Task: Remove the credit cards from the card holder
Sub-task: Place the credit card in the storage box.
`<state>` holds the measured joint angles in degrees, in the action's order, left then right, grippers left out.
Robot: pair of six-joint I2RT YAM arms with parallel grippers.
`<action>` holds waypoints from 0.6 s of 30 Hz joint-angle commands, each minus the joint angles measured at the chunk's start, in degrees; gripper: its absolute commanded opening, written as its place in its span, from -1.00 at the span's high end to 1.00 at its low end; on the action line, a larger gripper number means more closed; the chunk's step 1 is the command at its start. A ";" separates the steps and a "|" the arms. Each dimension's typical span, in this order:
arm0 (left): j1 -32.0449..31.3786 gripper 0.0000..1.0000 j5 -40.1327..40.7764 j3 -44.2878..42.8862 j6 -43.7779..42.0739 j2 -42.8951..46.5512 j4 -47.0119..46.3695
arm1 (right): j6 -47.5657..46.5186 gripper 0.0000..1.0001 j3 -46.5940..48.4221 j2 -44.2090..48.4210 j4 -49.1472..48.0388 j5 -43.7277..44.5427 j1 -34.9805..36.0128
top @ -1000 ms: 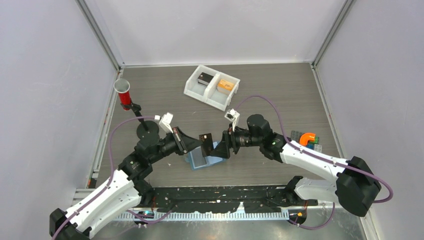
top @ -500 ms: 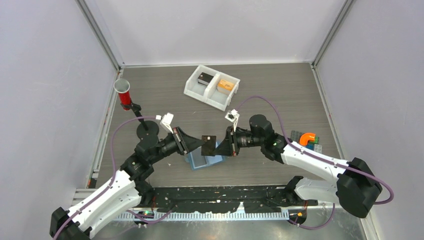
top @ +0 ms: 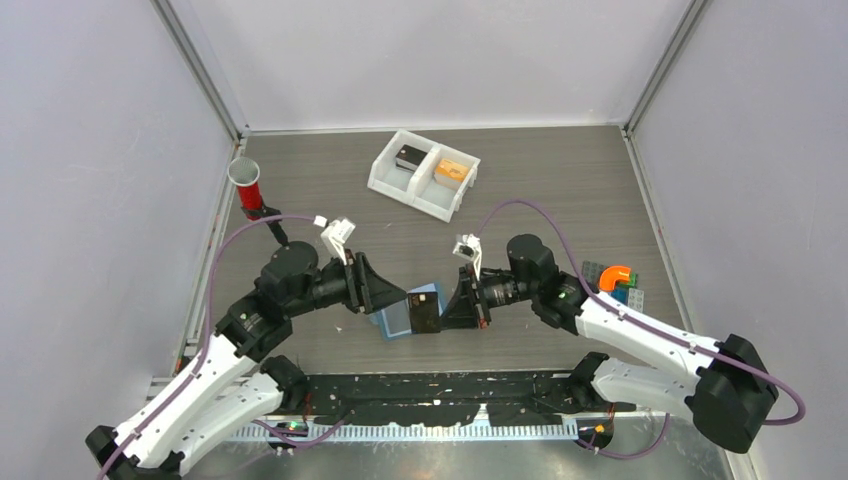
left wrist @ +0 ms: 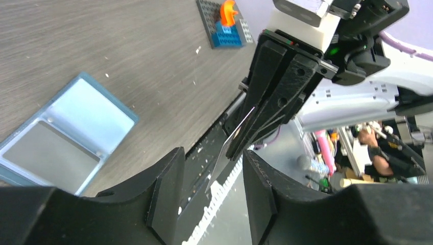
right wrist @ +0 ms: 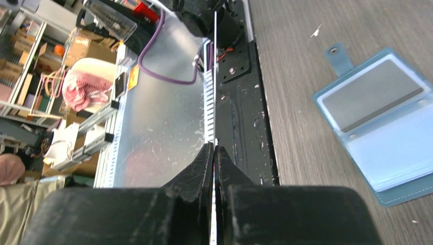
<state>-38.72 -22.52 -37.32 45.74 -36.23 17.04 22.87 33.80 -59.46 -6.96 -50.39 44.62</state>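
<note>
White tray (top: 408,196): well apart.
Card holder (right wrist: 393,148): open, grey card (right wrist: 367,99) sleeved.
Right gripper (right wrist: 213,148): clamped on credit card (top: 424,313).
Left gripper (left wrist: 213,158): spread, unladen.

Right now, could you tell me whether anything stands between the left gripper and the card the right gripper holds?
Nothing visible does. The right gripper pinches the credit card edge-on, and its free end points into the gap of the open left gripper. The card holder lies open on the table, off to one side.

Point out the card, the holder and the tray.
card (top: 424,312): top view, its dark face.
holder (right wrist: 393,153): right wrist view, its pale sleeve.
tray (top: 392,186): top view, its near wall.
</note>
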 commanded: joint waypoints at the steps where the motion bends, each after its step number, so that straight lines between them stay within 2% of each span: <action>1: 0.07 0.05 -9.42 -4.33 -8.03 -3.31 6.88 | -3.63 0.89 0.13 1.07 2.32 -4.16 1.14; 4: 0.07 0.09 -13.77 -5.79 -9.75 -5.25 6.24 | -3.63 0.89 0.36 -0.52 2.30 -4.70 2.16; 12: 0.11 0.25 -14.70 -9.78 -15.84 -9.19 13.12 | -3.62 0.90 0.80 -2.02 2.08 -3.44 4.71; 15: 0.10 0.41 -14.99 -9.56 -16.16 -9.47 12.62 | -3.75 0.90 1.09 -2.40 2.08 -3.39 5.08; 18: 0.13 0.71 -15.89 -9.11 -15.94 -9.42 11.82 | -3.92 0.89 1.48 -2.81 2.50 -3.25 5.12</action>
<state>-38.72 -35.62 -44.95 31.75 -45.69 28.67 19.97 33.82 -61.65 -4.16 -53.23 49.39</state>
